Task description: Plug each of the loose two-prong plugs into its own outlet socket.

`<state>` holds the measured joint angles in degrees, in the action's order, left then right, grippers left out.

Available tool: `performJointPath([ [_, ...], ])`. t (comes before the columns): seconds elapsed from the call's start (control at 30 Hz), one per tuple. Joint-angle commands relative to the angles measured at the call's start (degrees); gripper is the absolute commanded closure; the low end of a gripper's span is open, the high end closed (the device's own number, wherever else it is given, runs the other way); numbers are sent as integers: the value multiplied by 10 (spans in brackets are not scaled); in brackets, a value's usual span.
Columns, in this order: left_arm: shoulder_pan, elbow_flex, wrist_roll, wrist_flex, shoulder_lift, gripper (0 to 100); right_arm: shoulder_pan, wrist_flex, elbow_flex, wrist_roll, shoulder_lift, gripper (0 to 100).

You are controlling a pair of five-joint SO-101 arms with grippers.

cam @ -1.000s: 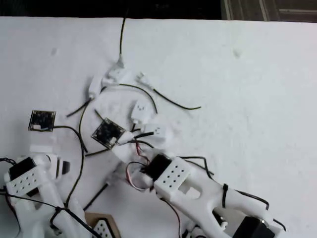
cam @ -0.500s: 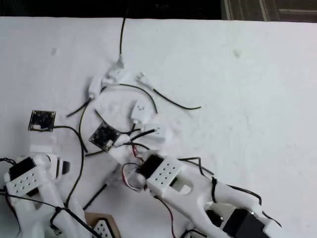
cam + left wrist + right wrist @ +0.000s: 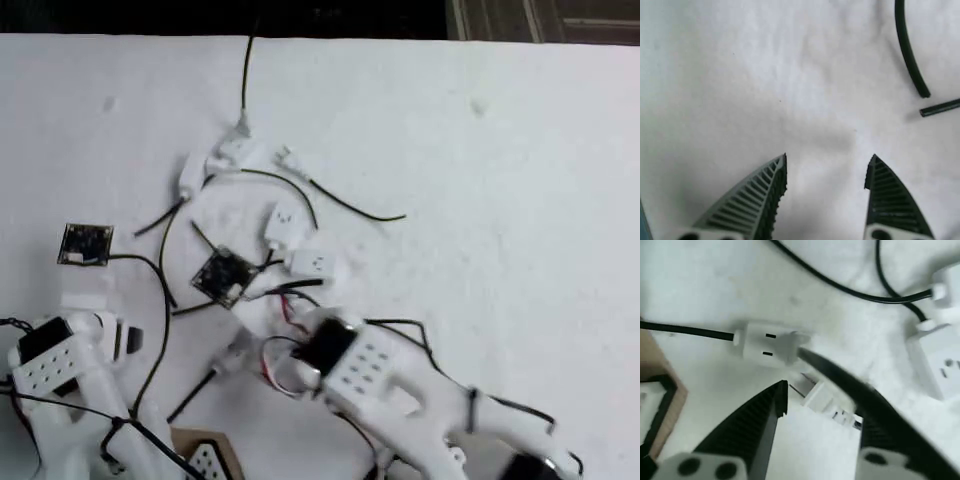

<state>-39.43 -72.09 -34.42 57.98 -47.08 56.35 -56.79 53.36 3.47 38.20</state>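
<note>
The right tool [image 3: 791, 368] stands spread, a white plug [image 3: 826, 399] between its fingers [image 3: 755, 425], prongs pointing toward the socket [image 3: 765, 345] just ahead. The left tool [image 3: 828, 157], spread too, hangs over the surface [image 3: 740, 75], well apart from both.

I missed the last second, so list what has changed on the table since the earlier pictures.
The right arm swung toward the left arm, then back again. The small black board beside it shifted slightly along. Nothing was visibly grasped or released. The left arm, the other board and the far plugs stayed put.
</note>
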Motion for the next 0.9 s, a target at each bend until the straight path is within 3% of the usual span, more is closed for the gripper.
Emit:
performJointPath([
  [0.0, 25, 44, -2, 36, -15, 744, 5, -68, -4, -11, 127, 817],
  [0.23, 103, 135, 4, 143, -15, 745, -40, -131, -4, 2, 325, 987],
  [0.5, 246, 193, 44, 210, -15, 745, -199, -95, 26, 32, 396, 981],
  [0.87, 447, 188, 75, 207, -15, 725, -274, 14, 86, 29, 396, 981],
])
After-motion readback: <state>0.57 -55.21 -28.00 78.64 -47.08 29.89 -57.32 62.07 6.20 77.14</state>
